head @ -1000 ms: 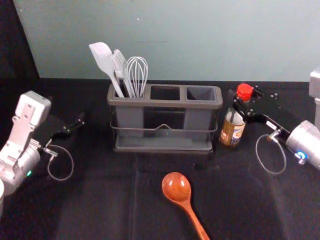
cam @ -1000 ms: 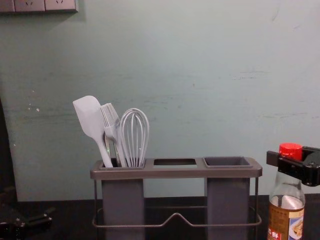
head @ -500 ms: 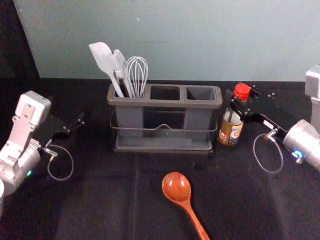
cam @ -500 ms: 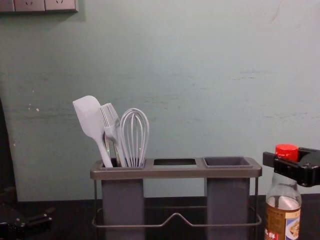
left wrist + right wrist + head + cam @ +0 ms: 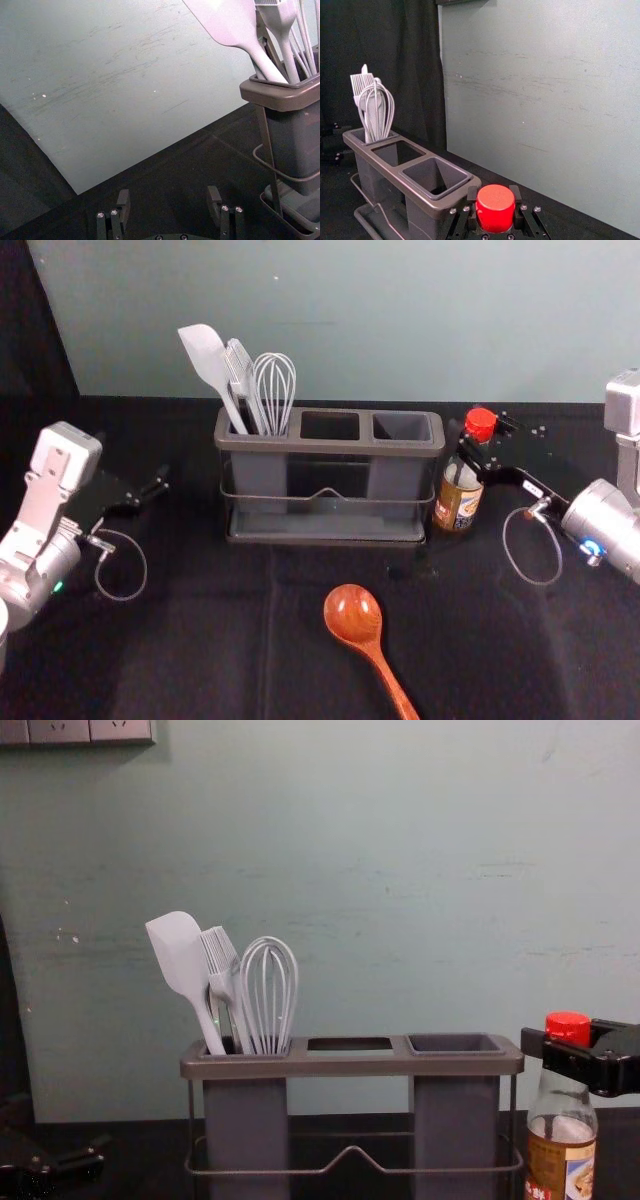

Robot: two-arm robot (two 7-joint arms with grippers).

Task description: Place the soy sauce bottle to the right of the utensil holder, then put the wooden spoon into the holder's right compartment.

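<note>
Red-capped soy sauce bottle (image 5: 562, 1160): we saw it upright, just beside the right end of the grey-brown utensil holder (image 5: 330, 448); we could not tell whether its base bore on the black-covered table (image 5: 200, 640).
Right gripper (image 5: 494, 194): at the bottle's top, reaching in from the right, its jaws clenched on the neck and red cap (image 5: 495, 212), one to each side.
Bottle's long axis: vertical, running down from between the jaws, so we judged that the coming move called for a straight lowering, if any height was left, then a release.
Gap to holder: narrow; we reckoned that further travel leftward could knock the holder's end.
Wooden spoon (image 5: 352, 613): flat on the table in front of the holder, well apart from both grippers, bowl towards the holder, handle slanting back towards us and rightward.
Nearer arm: the right, by our reading, once it had let go; from its jaws the spoon lay leftward and closer to us.
Right compartment (image 5: 402, 428): empty, on the bottle's side, ready for the spoon.
Left gripper (image 5: 168, 197): idle left of the holder, jaws parted with nothing between them.
</note>
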